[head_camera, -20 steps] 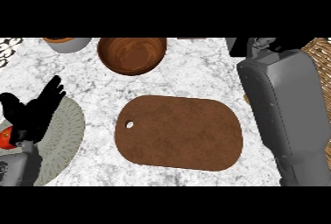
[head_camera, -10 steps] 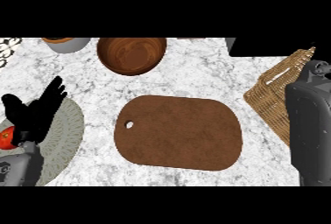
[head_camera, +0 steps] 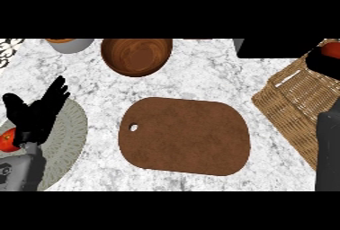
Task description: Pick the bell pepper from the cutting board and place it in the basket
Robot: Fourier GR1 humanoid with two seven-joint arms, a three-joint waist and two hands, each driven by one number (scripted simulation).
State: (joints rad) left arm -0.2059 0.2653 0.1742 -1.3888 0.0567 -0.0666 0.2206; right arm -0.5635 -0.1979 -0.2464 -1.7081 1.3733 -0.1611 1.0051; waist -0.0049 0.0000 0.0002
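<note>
a white marbled table [head_camera: 219,85] fills the view, with a brown cutting board [head_camera: 186,135] lying bare at its middle. off to the board's right sits the woven basket [head_camera: 299,112], and over its far corner is the right hand [head_camera: 327,66], dark and mostly cut off by the frame edge; its grey forearm [head_camera: 328,152] runs up the right edge toward it. pressed against that hand shows a patch of red, which i judge to be the bell pepper [head_camera: 332,48], held above the basket so that it can be let go inside it. whether the fingers are curled on it or spread apart i cannot tell, since too little of the hand shows. the left hand [head_camera: 36,112] rests at the far left, fingers straight and apart, above a pale round plate [head_camera: 69,134], kept clear of the work. a small red thing [head_camera: 8,140] lies just beside that hand. beyond it stand a wooden bowl [head_camera: 136,55] and a grey pot [head_camera: 69,44].
</note>
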